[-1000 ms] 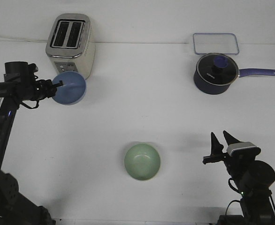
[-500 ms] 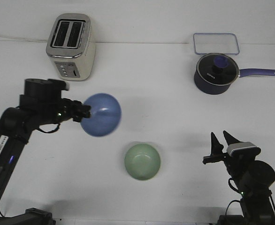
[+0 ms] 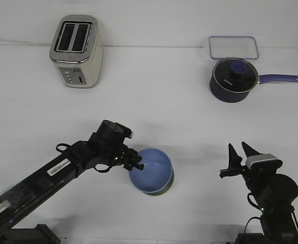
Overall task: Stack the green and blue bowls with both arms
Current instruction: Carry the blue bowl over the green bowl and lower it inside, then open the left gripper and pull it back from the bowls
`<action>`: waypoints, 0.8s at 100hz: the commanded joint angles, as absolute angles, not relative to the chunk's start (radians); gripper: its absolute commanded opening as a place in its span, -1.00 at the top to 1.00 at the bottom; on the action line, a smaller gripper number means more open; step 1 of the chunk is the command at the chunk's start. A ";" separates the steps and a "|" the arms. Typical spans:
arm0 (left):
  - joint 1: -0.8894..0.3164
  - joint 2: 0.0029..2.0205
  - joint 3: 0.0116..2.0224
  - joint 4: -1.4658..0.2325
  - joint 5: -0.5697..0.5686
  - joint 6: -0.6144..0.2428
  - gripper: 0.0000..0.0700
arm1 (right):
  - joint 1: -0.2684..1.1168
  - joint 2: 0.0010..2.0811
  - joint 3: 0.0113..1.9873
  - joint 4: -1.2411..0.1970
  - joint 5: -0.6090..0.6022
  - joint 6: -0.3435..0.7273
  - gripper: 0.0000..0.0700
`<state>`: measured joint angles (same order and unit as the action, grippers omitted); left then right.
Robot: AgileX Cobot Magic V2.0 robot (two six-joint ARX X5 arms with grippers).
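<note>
Left gripper (image 3: 138,163) clamps blue bowl (image 3: 151,172) rim, bowl over green bowl (image 3: 168,184) | right gripper (image 3: 239,151) parted, well right of green bowl | no legible writing.

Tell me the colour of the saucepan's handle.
Purple: the saucepan handle sticks out toward the table's right side, clearest in the front view.

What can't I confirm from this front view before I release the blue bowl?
- Green bowl: front view shows only a sliver; the blue bowl covers the rest, so seating and centring cannot be judged.
- Left gripper: its fingertips merge with the blue bowl's rim; the grip cannot be made out clearly.
- Both arm bases: cut off by the bottom edge.
</note>
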<state>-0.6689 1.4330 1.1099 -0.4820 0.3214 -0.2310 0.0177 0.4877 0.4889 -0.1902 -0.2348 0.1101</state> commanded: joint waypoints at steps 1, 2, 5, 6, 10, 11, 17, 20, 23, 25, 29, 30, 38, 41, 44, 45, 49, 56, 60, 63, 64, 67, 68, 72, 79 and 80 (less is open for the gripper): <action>-0.694 1.470 1.121 -0.476 0.306 -0.236 0.96 | 0.017 0.492 0.490 -0.180 -0.235 0.107 0.16; -0.697 1.475 1.121 -0.476 0.305 -0.235 0.96 | 0.017 0.492 0.490 -0.180 -0.235 0.107 0.16; -0.703 1.487 1.121 -0.476 0.300 -0.229 0.96 | 0.017 0.492 0.490 -0.181 -0.235 0.107 0.16; -0.705 1.491 1.121 -0.476 0.298 -0.228 0.96 | 0.017 0.492 0.490 -0.181 -0.235 0.107 0.16; -0.710 1.504 1.121 -0.476 0.285 -0.224 0.96 | 0.017 0.492 0.490 -0.180 -0.235 0.107 0.16; -0.711 1.506 1.121 -0.476 0.283 -0.223 0.96 | 0.017 0.492 0.490 -0.180 -0.235 0.107 0.16; -0.716 1.522 1.121 -0.476 0.253 -0.214 0.96 | 0.017 0.492 0.490 -0.180 -0.235 0.107 0.16; -0.718 1.527 1.121 -0.476 0.248 -0.213 0.95 | 0.017 0.492 0.490 -0.180 -0.235 0.107 0.16; -0.719 1.531 1.121 -0.474 0.247 -0.209 0.92 | 0.017 0.492 0.490 -0.181 -0.235 0.107 0.16; -0.720 1.534 1.121 -0.474 0.247 -0.205 0.86 | 0.017 0.492 0.490 -0.181 -0.235 0.107 0.16; -0.720 1.536 1.121 -0.475 0.247 -0.201 0.60 | 0.017 0.492 0.490 -0.181 -0.235 0.107 0.16; -0.720 1.536 1.121 -0.475 0.247 -0.201 0.56 | 0.017 0.492 0.490 -0.180 -0.235 0.107 0.16; -0.720 1.536 1.121 -0.473 0.247 -0.200 -0.13 | 0.017 0.492 0.490 -0.180 -0.235 0.107 0.16; -0.720 1.536 1.121 -0.471 0.247 -0.200 -0.26 | 0.017 0.492 0.490 -0.180 -0.235 0.107 0.16; -0.720 1.534 1.121 -0.471 0.247 -0.200 -0.35 | 0.017 0.492 0.490 -0.181 -0.235 0.107 0.16; -0.720 1.532 1.121 -0.471 0.247 -0.200 -0.35 | 0.017 0.492 0.490 -0.181 -0.235 0.107 0.16; -0.720 1.526 1.122 -0.471 0.247 -0.200 -0.35 | 0.017 0.492 0.490 -0.180 -0.235 0.107 0.16; -0.714 1.505 1.129 -0.477 0.225 -0.202 -0.35 | 0.017 0.492 0.490 -0.180 -0.235 0.106 0.16; -0.707 1.484 1.138 -0.484 0.205 -0.202 -0.35 | 0.017 0.492 0.490 -0.180 -0.235 0.107 0.16; -0.701 1.463 1.146 -0.488 0.190 -0.201 -0.35 | 0.017 0.492 0.490 -0.180 -0.235 0.106 0.16; -0.697 1.451 1.151 -0.490 0.180 -0.199 -0.35 | 0.017 0.492 0.490 -0.180 -0.235 0.107 0.16; -0.691 1.426 1.161 -0.491 0.162 -0.196 -0.35 | 0.017 0.492 0.490 -0.180 -0.235 0.107 0.16; -0.689 1.417 1.164 -0.492 0.155 -0.194 -0.35 | 0.017 0.492 0.490 -0.180 -0.235 0.106 0.16; -0.680 1.378 1.177 -0.491 0.123 -0.183 -0.35 | 0.017 0.492 0.490 -0.180 -0.235 0.106 0.16; -0.660 1.306 1.201 -0.485 0.044 -0.150 -0.35 | 0.017 0.492 0.490 -0.180 -0.235 0.107 0.16; -0.657 1.296 1.204 -0.483 0.030 -0.146 -0.35 | 0.017 0.492 0.490 -0.180 -0.235 0.107 0.16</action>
<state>-0.6643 1.3571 1.1629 -0.4995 0.1009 -0.1928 0.0177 0.4877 0.4889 -0.1902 -0.2348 0.1101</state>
